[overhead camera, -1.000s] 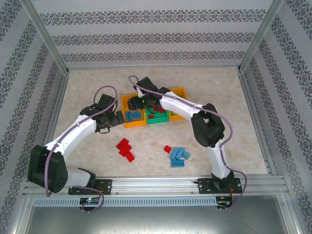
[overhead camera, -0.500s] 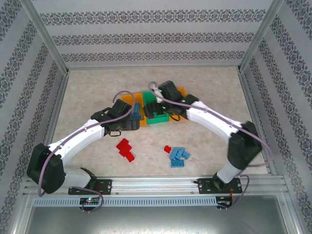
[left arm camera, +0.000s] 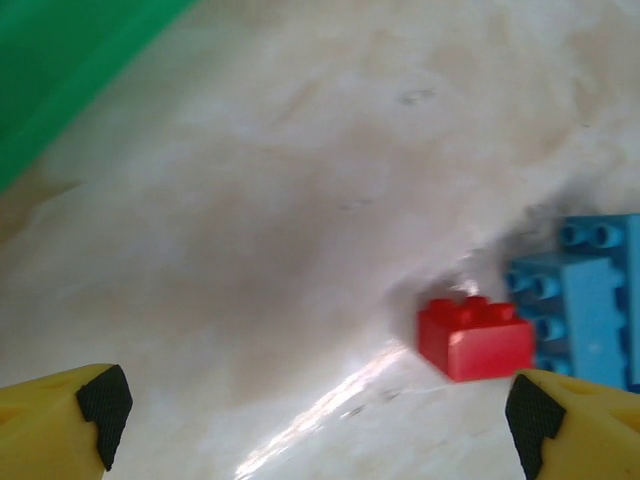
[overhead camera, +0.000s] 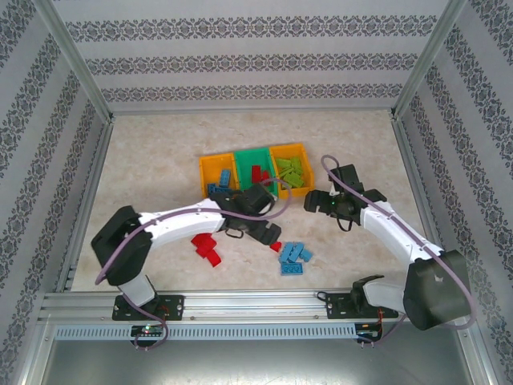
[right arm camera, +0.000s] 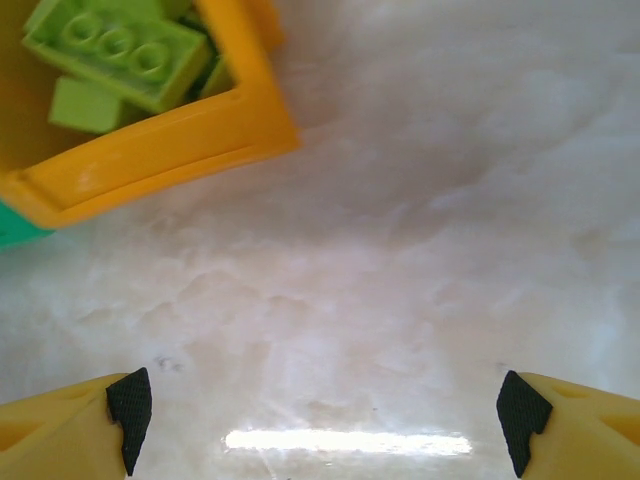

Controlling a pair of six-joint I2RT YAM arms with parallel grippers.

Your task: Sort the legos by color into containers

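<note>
Hovering low over the pale table [overhead camera: 152, 160], the left gripper [overhead camera: 268, 235] is held with its jaws spread wide and nothing caught between them. In its wrist view the yellow, black-padded fingertips [left arm camera: 100, 400] are seen at the bottom corners. A small red lego [left arm camera: 475, 337] is found at 2 o'clock from the gap, lying on the table against a blue cluster [left arm camera: 585, 300] at its 3 o'clock side. A blurred corner of the green bin [left arm camera: 60, 60] is shown at 10 o'clock.

The right gripper [overhead camera: 313, 203] is likewise set wide and empty, near the 5 o'clock corner of the right orange bin [overhead camera: 290, 147]. In its wrist view bare table is framed by the fingertips [right arm camera: 128, 405], and that bin's corner is seen at 11 o'clock with light green legos [right arm camera: 110, 45] inside.

From above, the containers [overhead camera: 237, 154] are seen joined in a row at 12 o'clock from the loose bricks. Blue legos [overhead camera: 218, 188] are held in the left orange bin [overhead camera: 203, 170], red legos [overhead camera: 258, 173] in the green bin, and the light green ones in the right orange bin. On the table, a red group [overhead camera: 207, 247] is left at 9 o'clock of the left gripper. The small red lego lies just below that gripper, and the blue cluster is found at its 5 o'clock.
</note>
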